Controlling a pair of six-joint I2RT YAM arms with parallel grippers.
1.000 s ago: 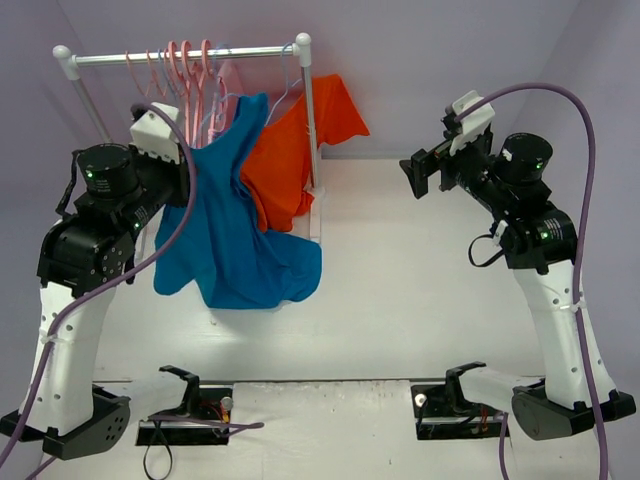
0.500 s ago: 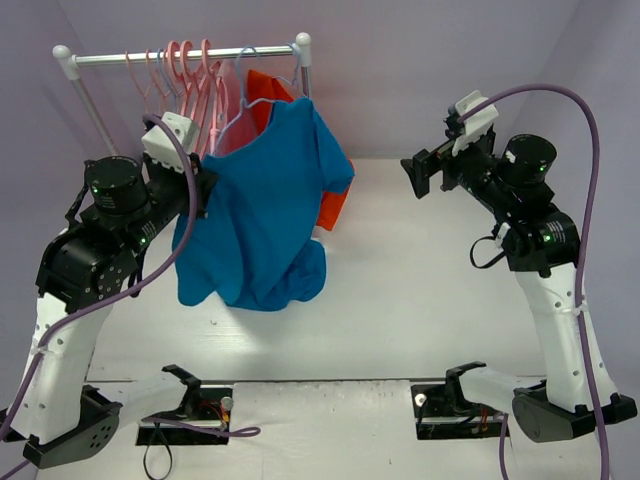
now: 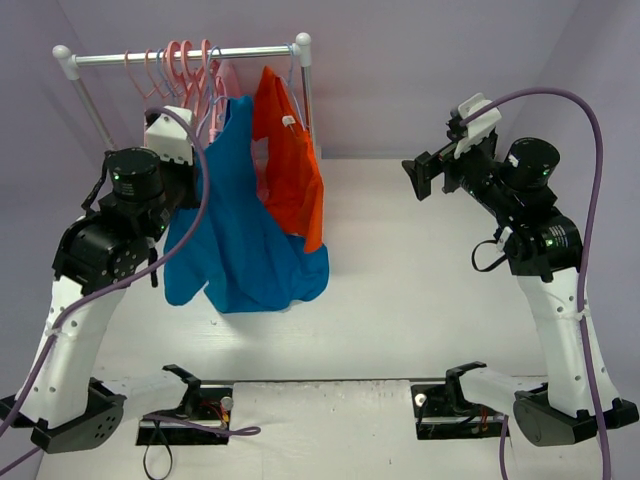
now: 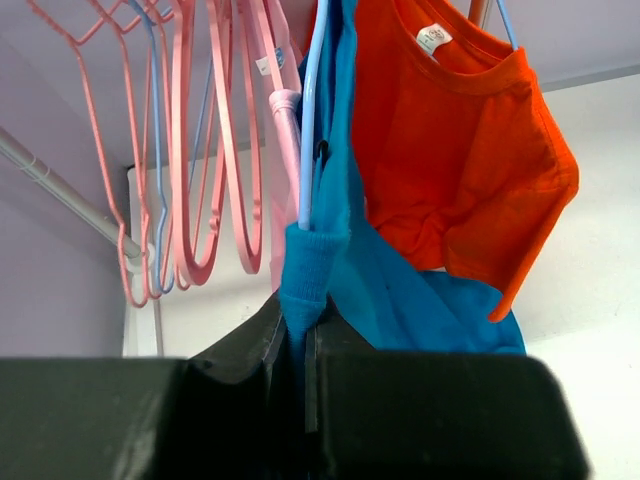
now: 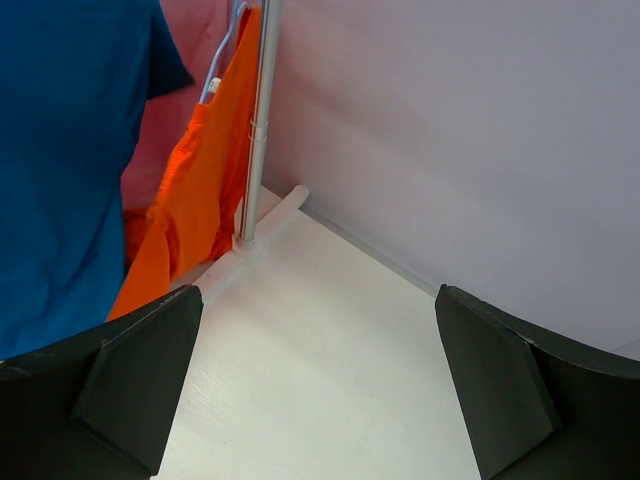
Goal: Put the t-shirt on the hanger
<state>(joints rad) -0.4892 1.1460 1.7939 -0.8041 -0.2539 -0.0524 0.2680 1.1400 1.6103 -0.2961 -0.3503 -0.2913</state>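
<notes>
The left pincer (image 4: pixel 295 335) is closed: its two blunt black fingers pinch a thick rolled fold of the t-shirt (image 3: pixel 240 230), a plain bright blue knit. The thin pale blue wire of the hanger (image 4: pixel 309 130) runs straight down into that same fold; whether the jaws also press the wire cannot be told. In the overhead view the t-shirt hangs at about 10 o'clock, draped from the left arm's wrist in long soft folds, its lower hem bunched and loose just above the smooth white table (image 3: pixel 400 290). Just beside it, toward 12 o'clock, an orange garment (image 3: pixel 290 170) of similar soft cloth hangs limp with a small white tag (image 4: pixel 433 38) at its round neckline, and its cloth touches the blue. Behind both, at 11 o'clock, a slim metal rail (image 3: pixel 250 52) with white rounded end caps carries a cluster of glossy pink hangers (image 3: pixel 185 70) – thin curved triangles packed close together. The right pincer (image 5: pixel 318 375) is well apart at 2 o'clock, raised above the table, its flat dark fingers spread wide with nothing between them – it faces the rack's pale upright post (image 5: pixel 262 110).
</notes>
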